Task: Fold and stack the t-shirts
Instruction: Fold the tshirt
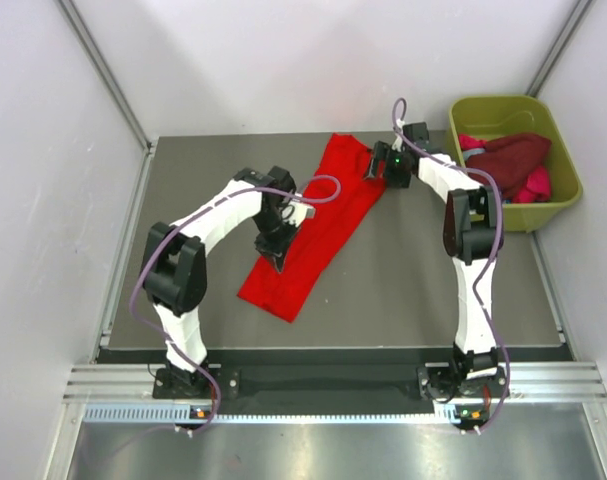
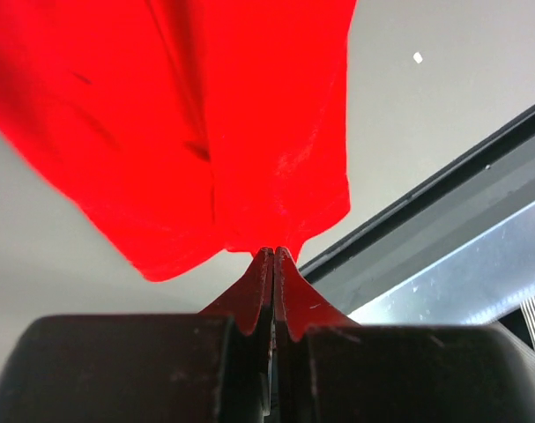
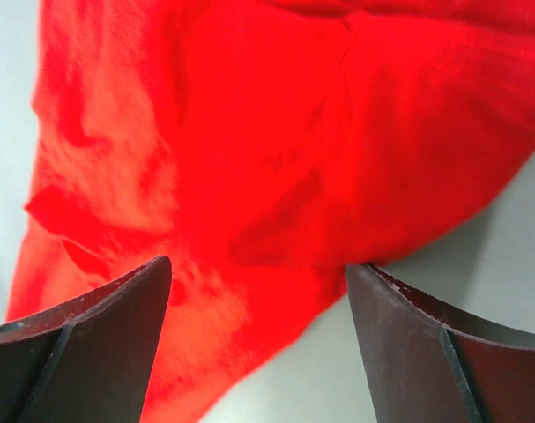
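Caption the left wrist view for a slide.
Left tool shut on the edge of the red shirt, over the grey table.

We look down on a dark grey table (image 1: 413, 280) boxed in by plain white walls (image 1: 313, 60) on the left, far and right. Slim metal posts (image 1: 104, 70) mark the far corners. A silver rail (image 1: 333, 382) runs along the near edge — the light is soft and even.
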{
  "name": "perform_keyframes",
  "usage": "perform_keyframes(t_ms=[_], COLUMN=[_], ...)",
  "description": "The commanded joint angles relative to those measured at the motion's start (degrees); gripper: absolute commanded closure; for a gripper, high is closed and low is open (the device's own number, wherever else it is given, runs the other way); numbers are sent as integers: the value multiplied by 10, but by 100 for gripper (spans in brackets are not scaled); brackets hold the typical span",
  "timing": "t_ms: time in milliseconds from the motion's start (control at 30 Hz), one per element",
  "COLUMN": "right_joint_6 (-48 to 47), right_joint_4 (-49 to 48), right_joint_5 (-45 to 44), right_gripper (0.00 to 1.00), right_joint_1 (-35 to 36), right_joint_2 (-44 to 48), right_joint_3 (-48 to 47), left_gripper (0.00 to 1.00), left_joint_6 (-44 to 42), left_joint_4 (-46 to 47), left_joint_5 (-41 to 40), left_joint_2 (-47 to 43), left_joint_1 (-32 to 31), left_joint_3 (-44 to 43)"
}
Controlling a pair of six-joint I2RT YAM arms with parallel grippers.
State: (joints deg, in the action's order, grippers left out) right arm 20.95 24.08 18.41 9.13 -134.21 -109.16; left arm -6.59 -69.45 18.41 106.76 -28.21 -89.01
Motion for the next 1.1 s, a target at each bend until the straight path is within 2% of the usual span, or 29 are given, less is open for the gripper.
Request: perform_keyframes(t_ms=[0,233,533,700,1067], right_joint_6=[10,21,30,29,19], right_joint_4=[-24,-26,-39,-48,-55], right_joint_5=[7,6,14,14,11], right_gripper=[19,20,20,20,20], right_joint_1=[-2,-1,9,12,12], right_joint_2=[-30,-65,-98,-119,-118], right_joint_3=[-32,-70,-111,-140,-151], left_gripper=[100,100,100,100,100], left_joint_6=[-17,-28,-37,-45,-60], left_joint_4=[-14,-21,-42,-63,-38], left_joint_5=[14,9,13,12,18], left_joint_2=[38,132,218,296,359], left_joint_1=[-2,-8,-33,-61,-154], left_joint_3=[2,-47,-61,-114,-193])
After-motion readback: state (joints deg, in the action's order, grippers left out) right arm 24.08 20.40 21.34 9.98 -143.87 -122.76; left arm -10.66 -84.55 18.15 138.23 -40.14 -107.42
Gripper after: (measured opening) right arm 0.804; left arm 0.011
